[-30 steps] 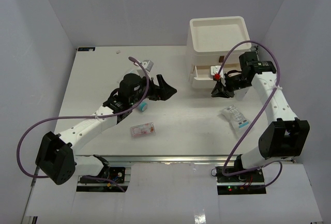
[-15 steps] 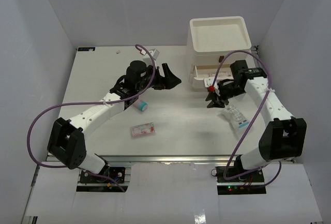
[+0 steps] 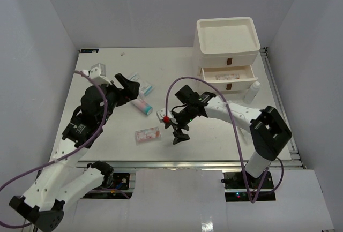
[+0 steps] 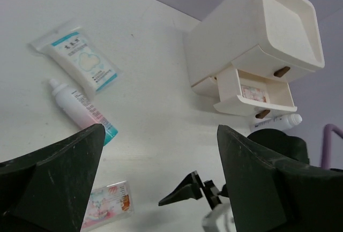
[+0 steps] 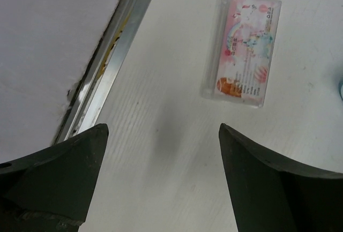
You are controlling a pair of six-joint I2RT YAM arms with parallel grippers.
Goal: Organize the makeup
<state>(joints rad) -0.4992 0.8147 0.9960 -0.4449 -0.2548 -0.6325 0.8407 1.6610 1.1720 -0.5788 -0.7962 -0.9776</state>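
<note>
A pink-and-white sachet (image 3: 148, 134) lies flat near the table's front edge. My right gripper (image 3: 178, 133) hovers just right of it, open and empty; in the right wrist view the sachet (image 5: 244, 74) lies ahead of the jaws. A pink tube with teal cap (image 3: 142, 105) and a blue-and-white packet (image 3: 146, 88) lie further back. My left gripper (image 3: 128, 89) is raised above and left of them, open and empty. The left wrist view looks down on the packet (image 4: 75, 55), tube (image 4: 80, 109) and sachet (image 4: 107, 205). Another sachet (image 3: 228, 76) lies in the open drawer.
The white two-drawer box (image 3: 228, 39) stands at the back right with its lower drawer (image 3: 252, 73) pulled out. A small white bottle (image 3: 251, 91) lies beside the box on the right. The metal rail of the table's front edge (image 5: 107, 66) runs close to my right gripper.
My right arm swung from the drawer box to the front middle of the table and its gripper opened. My left arm pulled back to the left and rose, still open.
</note>
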